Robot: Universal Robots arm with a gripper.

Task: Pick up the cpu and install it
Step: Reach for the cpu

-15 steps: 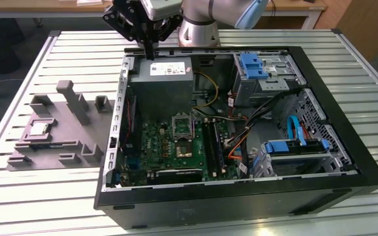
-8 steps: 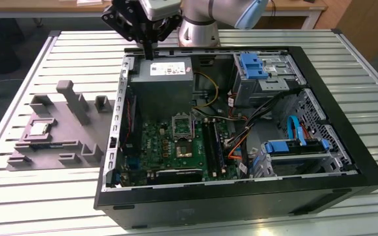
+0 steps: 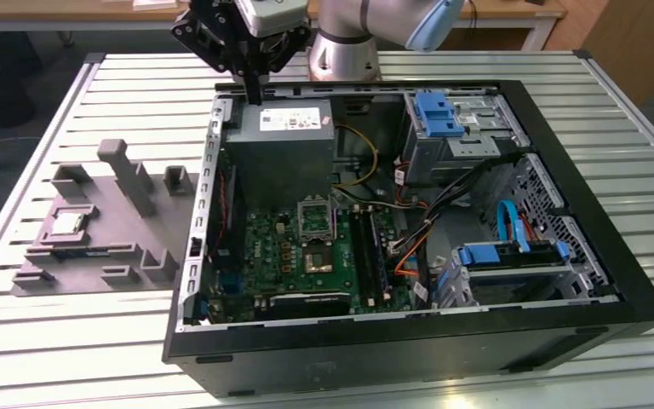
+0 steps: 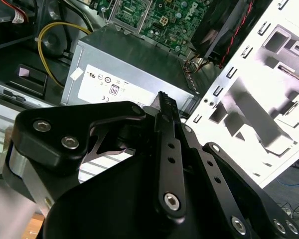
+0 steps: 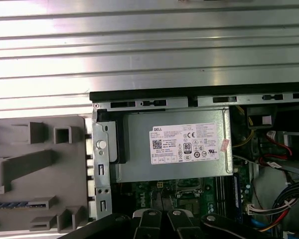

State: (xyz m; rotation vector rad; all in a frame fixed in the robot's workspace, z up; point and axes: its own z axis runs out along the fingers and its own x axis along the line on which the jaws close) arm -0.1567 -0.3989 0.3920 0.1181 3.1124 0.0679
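Gripper (image 3: pixel 255 92) looks pinched narrow, both fingers pretty much pressed together with nothing between them. It hangs tip-down over the rim of the open computer case (image 3: pixel 633 290), right above a corner of the grey power supply (image 3: pixel 287 145). In the first wrist view that same box shows its white label. Inside the case, next to the power supply, lies the green motherboard (image 3: pixel 287 256). It has a metal-framed socket (image 3: pixel 316 217) and, just beside that, a dark square chip (image 3: pixel 318 260). The cpu (image 3: pixel 68 223) is well apart from the gripper, lying flat with its silvery top up in a recess of the grey tray (image 3: pixel 134 187). The tray sits on the slatted metal worktop (image 3: pixel 111 94), just beside the case on the exterior view's left.
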